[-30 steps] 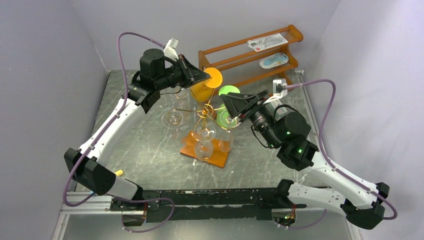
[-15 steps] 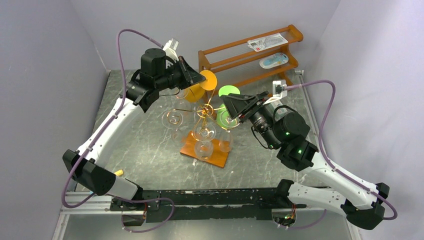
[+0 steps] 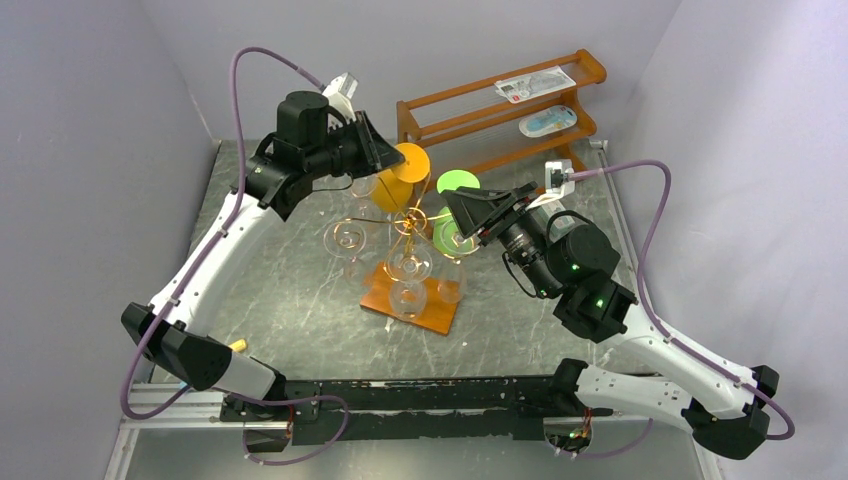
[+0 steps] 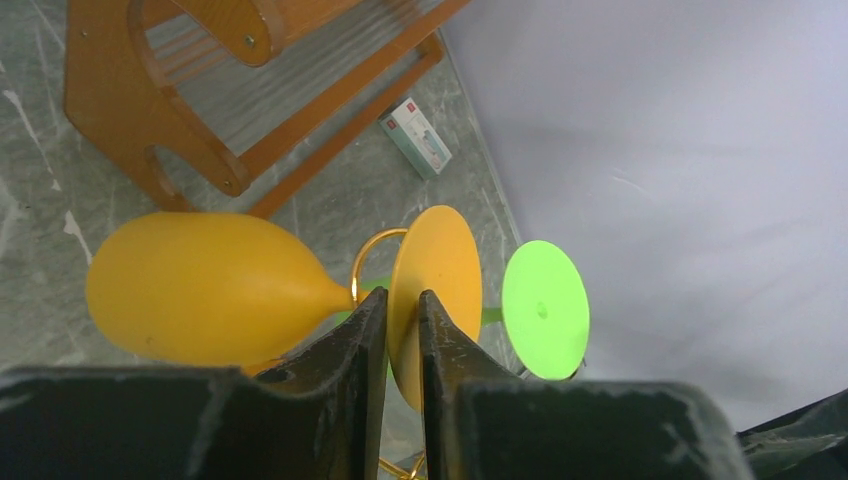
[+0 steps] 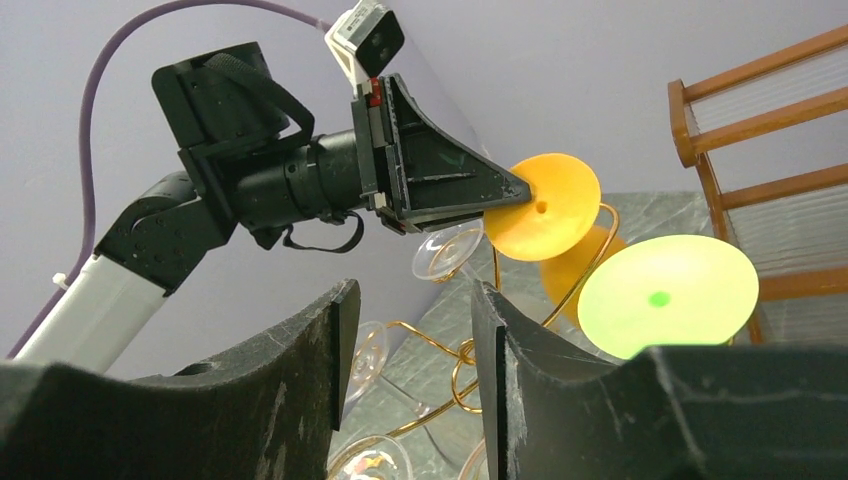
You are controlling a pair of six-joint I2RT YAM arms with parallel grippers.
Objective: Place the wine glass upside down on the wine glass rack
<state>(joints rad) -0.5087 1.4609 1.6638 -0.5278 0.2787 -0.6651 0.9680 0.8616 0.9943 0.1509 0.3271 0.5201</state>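
Opaque orange wine glass (image 4: 200,290) tilted, its stem inside a curl of the gold wire wine glass rack (image 3: 378,292), wooden base. Left end effector (image 4: 403,297) straddles the edge of the foot, fingers narrowly apart; cannot tell if gripping. Right end effector (image 5: 410,290) apart, empty.

One orange wine glass (image 3: 392,193), one green wine glass (image 3: 458,182), at least four clear wine glasses (image 3: 347,237), one gold rack (image 3: 432,320), one wooden shelf (image 3: 480,100), two packets (image 3: 535,83).

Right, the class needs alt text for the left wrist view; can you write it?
The left tool has its two dark fingers close either side of the edge of an orange wine glass's round foot, bowl to the left. A green disc-shaped foot stands to the right; a wooden shelf and small box lie behind.
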